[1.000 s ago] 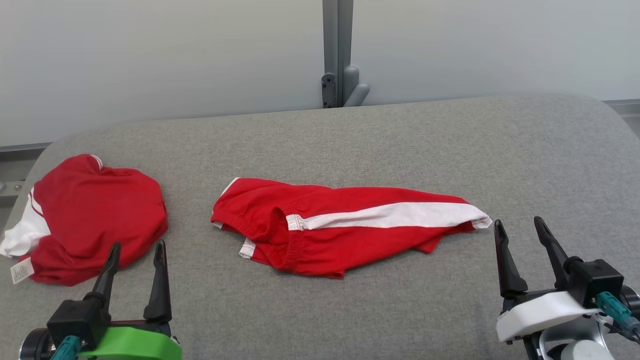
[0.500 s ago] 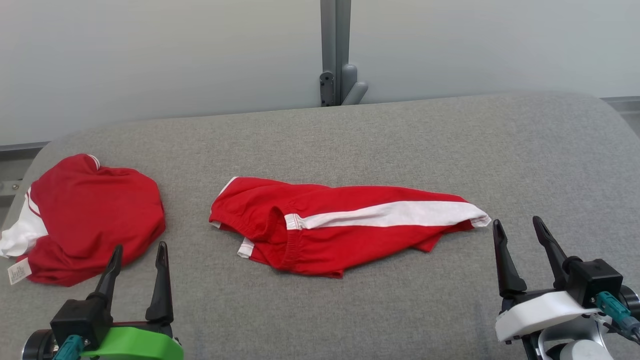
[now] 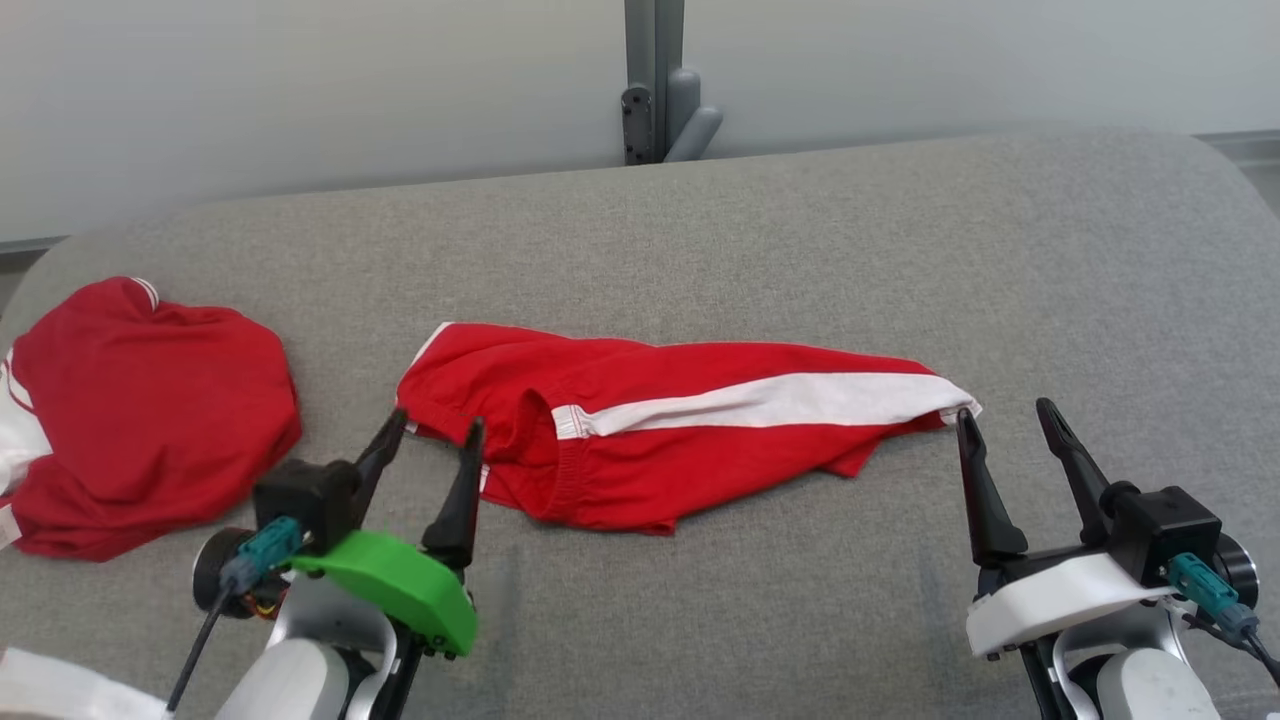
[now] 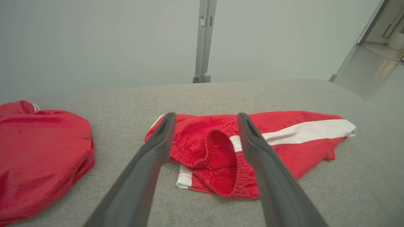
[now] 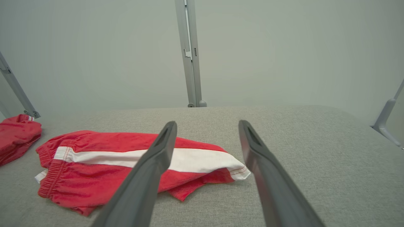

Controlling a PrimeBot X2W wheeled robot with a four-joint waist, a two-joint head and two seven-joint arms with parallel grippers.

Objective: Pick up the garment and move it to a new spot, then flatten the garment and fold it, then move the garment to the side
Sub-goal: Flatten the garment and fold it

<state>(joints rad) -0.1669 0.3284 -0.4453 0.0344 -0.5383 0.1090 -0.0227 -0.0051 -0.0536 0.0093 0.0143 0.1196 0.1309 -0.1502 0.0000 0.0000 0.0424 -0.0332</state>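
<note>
Left tool (image 3: pixel 438 418) has advanced, fingers spread, up to the red garment (image 3: pixel 700 440).

The left gripper (image 4: pixel 205 116) reaches up from the near edge with its two dark fingers (image 4: pixel 142 176) spread wide, their tips framing the bunched elastic waistband at the left end of the red shorts (image 4: pixel 284 151); whether the tips touch the cloth cannot be told. The shorts lie crumpled on a grey padded table (image 4: pixel 221 94), a white stripe running along them to their right end. A second red garment (image 4: pixel 41 151) sits heaped well apart at the left, and a grey post (image 4: pixel 203 41) stands against the pale wall beyond the far edge.
</note>
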